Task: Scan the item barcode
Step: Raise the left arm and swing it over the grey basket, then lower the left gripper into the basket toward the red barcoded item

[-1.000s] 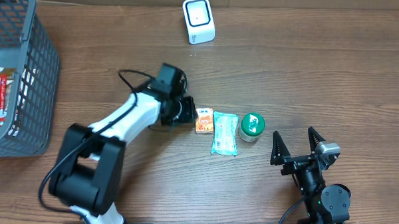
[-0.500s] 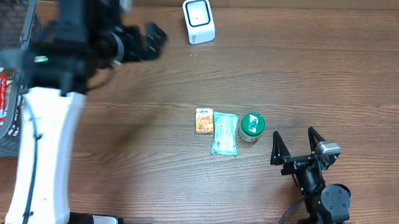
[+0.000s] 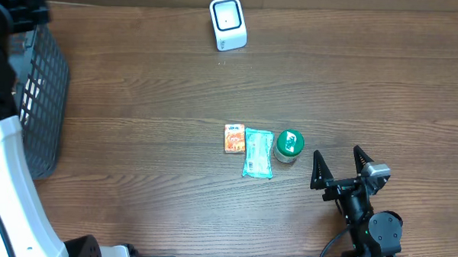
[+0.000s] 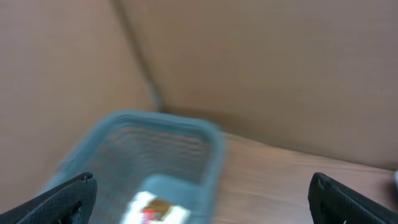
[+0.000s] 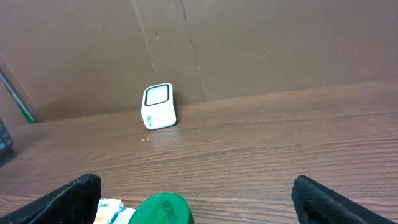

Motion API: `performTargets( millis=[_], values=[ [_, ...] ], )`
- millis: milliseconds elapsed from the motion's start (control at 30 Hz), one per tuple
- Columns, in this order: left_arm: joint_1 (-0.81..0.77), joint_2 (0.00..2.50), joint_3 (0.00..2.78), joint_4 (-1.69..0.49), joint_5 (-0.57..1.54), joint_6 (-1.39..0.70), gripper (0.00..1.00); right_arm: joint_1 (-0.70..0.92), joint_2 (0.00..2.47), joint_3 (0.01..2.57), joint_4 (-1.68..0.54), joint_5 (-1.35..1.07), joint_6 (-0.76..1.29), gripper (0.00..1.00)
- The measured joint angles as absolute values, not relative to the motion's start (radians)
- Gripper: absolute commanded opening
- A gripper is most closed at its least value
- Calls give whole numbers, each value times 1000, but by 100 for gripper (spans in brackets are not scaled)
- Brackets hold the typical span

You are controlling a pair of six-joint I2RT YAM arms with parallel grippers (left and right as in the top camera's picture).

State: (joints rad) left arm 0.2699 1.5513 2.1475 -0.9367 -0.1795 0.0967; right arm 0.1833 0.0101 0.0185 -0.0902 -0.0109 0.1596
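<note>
Your left tool [image 4: 205, 196] hangs spread and empty over the basket [image 3: 51, 84], likely the drop for scanned goods. The orange packet [image 3: 233, 138], teal pouch [image 3: 258, 152] and green-lidded jar [image 3: 289, 145] lie mid-worktop short of the scanner [image 3: 227, 23], with the right tool [image 3: 339, 159] spread nearby.

The table [image 3: 138, 102] is showing warm brown wood grain. The scanner [image 3: 227, 23] is gleaming white around a grey face. The basket [image 3: 43, 99] is showing grey lattice mesh. The small box [image 3: 233, 138] is glowing orange, the packet [image 3: 258, 152] is showing pale teal, and the jar [image 3: 289, 144] is wearing a green lid with white marking. The right tool [image 3: 337, 152] is looking black.
</note>
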Motion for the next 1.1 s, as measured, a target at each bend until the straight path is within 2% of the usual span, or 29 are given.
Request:
performTargets(
  millis=[233, 567, 833, 1100],
  values=[
    [438, 1641, 2148, -943, -237, 177, 100, 183, 10, 19, -90, -10, 160, 100],
    [632, 1899, 2148, -1047, -189, 195, 100, 183, 10, 19, -90, -10, 160, 100],
    [709, 2100, 2148, -1074, -96, 247, 100, 183, 10, 19, -90, -11, 160, 100],
    [716, 2287, 2148, -1085, -28, 311, 100, 183, 10, 19, -90, -11, 160, 100]
  ],
)
